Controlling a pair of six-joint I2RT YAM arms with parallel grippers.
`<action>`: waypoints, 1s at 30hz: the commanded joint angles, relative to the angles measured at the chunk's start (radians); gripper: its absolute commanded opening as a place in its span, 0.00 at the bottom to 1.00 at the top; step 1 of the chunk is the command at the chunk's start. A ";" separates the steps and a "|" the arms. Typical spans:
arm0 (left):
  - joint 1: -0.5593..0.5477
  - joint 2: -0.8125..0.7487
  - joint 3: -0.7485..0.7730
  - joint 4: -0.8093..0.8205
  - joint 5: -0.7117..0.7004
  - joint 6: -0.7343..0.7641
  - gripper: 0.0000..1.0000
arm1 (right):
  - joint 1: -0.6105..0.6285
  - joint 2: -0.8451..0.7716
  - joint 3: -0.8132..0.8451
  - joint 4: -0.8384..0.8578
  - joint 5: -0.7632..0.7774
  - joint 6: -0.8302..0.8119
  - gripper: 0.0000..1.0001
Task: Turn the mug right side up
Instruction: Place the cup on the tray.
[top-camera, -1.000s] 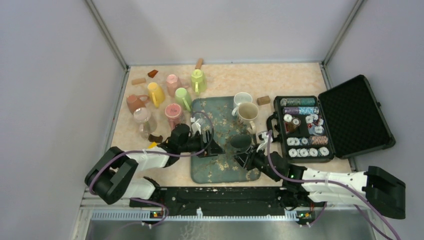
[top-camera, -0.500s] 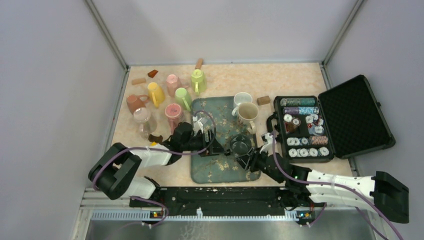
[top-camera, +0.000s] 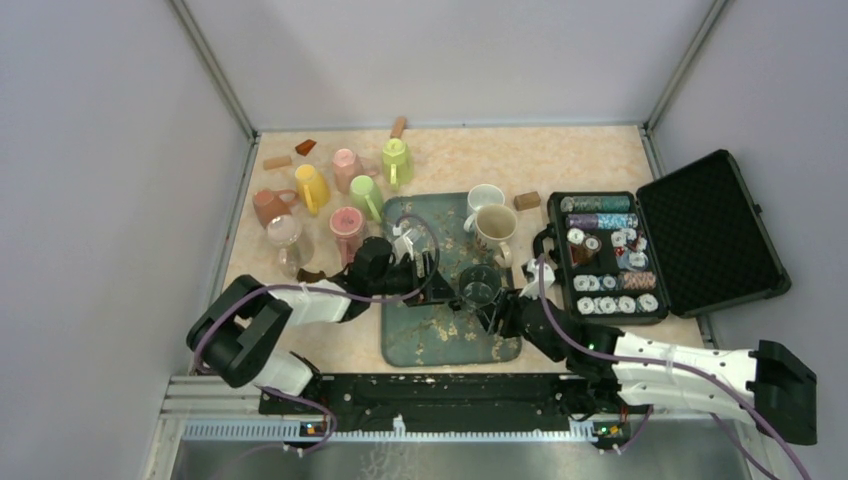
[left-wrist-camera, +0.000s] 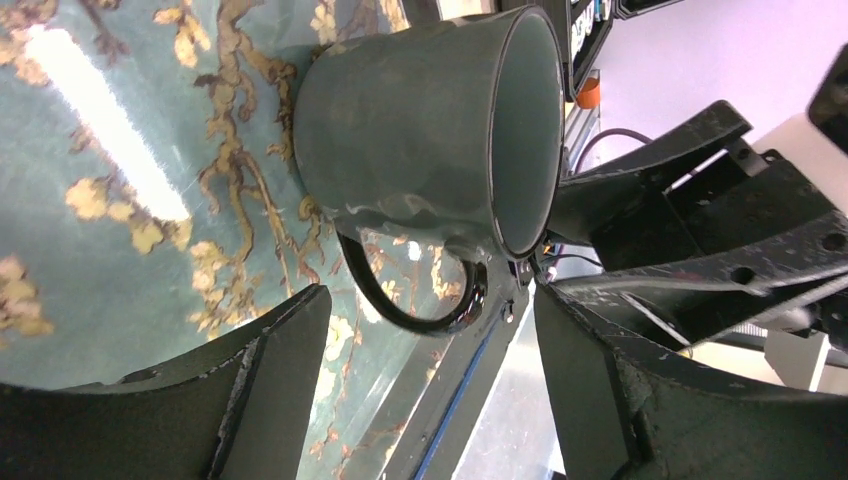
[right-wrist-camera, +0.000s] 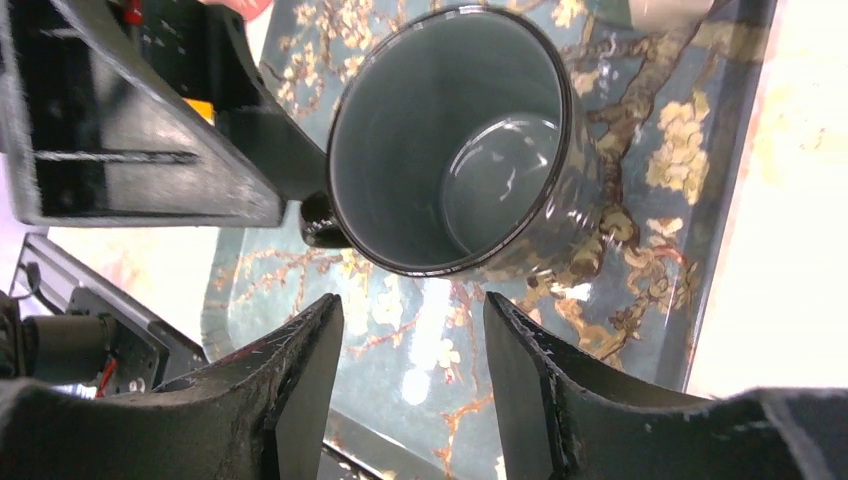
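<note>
The dark grey mug (top-camera: 480, 287) now stands base down on the floral tray (top-camera: 440, 345), its mouth facing up; the right wrist view looks straight into the glossy inside. A second ago it showed only as a dark tilted oval at the right tool's tips, so the turn has been made in this last stretch.

The right tool (right-wrist-camera: 410, 330) has let go. Its fingers were almost together a moment ago and now stand apart, with the mug beyond their tips and nothing between them. The left tool (left-wrist-camera: 430, 320) is spread wide as before, but its arm has crept nearer, and the mug's handle now lies just ahead of the gap between its fingers, with no contact that I can see.

By my reading the task is as good as done: the mug rests upright on its own, near the middle of the tray and just short of the two cream mugs (top-camera: 493, 225) at the far edge. What is left is for the right arm to back off and the left to move in to the mug without clipping the rim or the handle, since a knock here could tip it again
</note>
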 joint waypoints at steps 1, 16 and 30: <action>-0.026 0.046 0.066 0.077 0.008 0.005 0.81 | 0.010 -0.057 0.104 -0.148 0.068 -0.021 0.55; -0.128 0.250 0.165 0.326 -0.004 -0.130 0.82 | 0.011 -0.163 0.427 -0.466 0.184 -0.127 0.75; -0.134 0.251 0.173 0.302 -0.039 -0.094 0.84 | 0.010 -0.068 0.522 -0.465 0.171 -0.160 0.80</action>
